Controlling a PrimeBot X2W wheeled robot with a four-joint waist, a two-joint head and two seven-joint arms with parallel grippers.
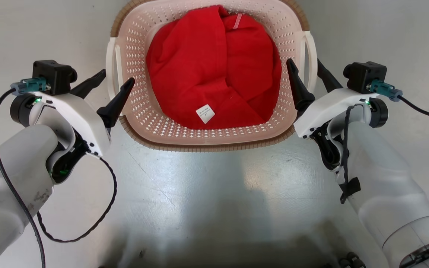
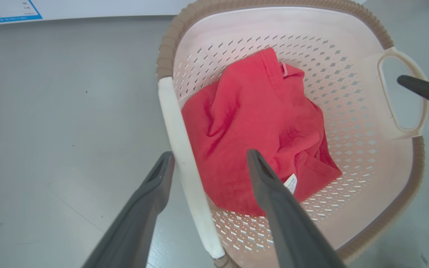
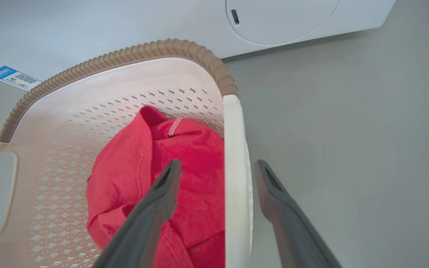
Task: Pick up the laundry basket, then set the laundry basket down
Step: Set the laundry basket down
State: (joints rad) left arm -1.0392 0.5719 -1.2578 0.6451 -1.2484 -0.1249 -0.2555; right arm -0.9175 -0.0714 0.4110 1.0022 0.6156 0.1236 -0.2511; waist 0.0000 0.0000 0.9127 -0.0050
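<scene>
Straddling side handles of laundry basket [image 1: 199, 146], both grippers stand spread, gripping nothing. Left gripper [image 1: 117, 76]: fingers apart, one inside basket wall, one outside, left white handle [image 1: 111, 70] between them. Right gripper [image 1: 304, 61]: same, fingers apart either side of right white handle [image 1: 312, 56]. Basket sits on grey floor [image 1: 214, 193] between two arms. Red garment [image 1: 207, 67] crumpled inside, white label [image 1: 204, 113] facing up. Beyond basket, white washing machine [image 3: 281, 18], blue sticker [image 3: 9, 76] on its front
</scene>
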